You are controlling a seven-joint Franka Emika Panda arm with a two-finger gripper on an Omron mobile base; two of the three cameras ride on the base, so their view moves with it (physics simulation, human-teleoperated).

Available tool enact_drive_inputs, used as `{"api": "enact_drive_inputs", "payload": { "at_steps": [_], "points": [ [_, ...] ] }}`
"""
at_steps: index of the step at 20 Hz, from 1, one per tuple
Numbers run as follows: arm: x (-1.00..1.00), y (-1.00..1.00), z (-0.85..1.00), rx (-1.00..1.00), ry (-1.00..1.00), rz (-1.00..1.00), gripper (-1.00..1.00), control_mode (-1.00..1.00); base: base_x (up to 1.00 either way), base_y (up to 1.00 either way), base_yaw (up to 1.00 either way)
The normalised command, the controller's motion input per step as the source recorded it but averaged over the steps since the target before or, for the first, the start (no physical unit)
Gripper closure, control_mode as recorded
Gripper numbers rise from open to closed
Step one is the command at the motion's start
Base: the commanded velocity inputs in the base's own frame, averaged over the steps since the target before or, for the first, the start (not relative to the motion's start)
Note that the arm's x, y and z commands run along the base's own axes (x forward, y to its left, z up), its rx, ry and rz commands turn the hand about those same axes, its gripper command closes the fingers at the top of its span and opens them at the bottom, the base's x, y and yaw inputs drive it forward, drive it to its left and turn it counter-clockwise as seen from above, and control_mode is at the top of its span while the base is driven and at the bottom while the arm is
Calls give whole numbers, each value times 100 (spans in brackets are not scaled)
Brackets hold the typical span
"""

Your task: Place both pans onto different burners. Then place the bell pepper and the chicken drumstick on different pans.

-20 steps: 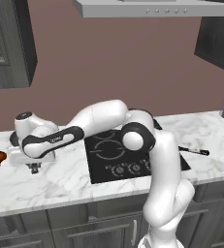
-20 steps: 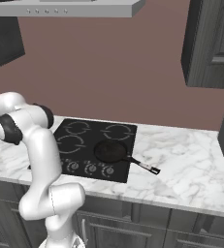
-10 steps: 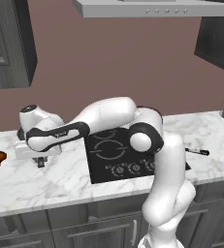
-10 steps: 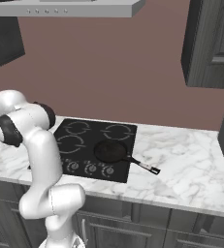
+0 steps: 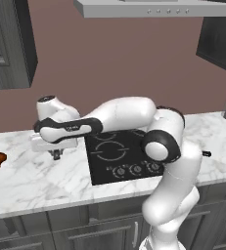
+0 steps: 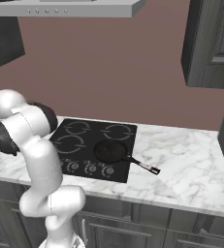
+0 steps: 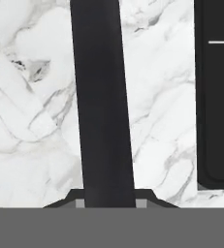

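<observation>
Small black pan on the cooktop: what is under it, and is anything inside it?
The small black pan sits on the cooktop, on its front right burner, which it mostly covers. Its inside looks empty; its handle reaches onto the marble counter.

White marble counter, dark cabinets, a grey range hood, brown wall.

A flat, dull reddish-brown wall was seen behind a white marble countertop with grey veining, which was carried on dark grey lower cabinets with recessed panel fronts and slim metal handles. Dark grey upper cabinets were hung high on the wall to either side, and a pale grey range hood with a row of small buttons along its front edge was mounted between them. The scene was lit evenly and softly, with only faint shadows cast on the marble.
</observation>
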Motion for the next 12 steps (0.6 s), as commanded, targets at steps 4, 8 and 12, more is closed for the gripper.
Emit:
{"api": "enact_drive_inputs", "payload": {
  "at_steps": [4, 8, 12],
  "points": [
    [-12, -62, 1, 6, 0, 0, 100, -100, 0, 0, 0],
    [-11, -55, 0, 6, 0, 0, 100, -100, 0, 0, 0],
    [-5, -47, 0, 3, 0, 0, 100, -100, 0, 0, 0]
  ]
}}
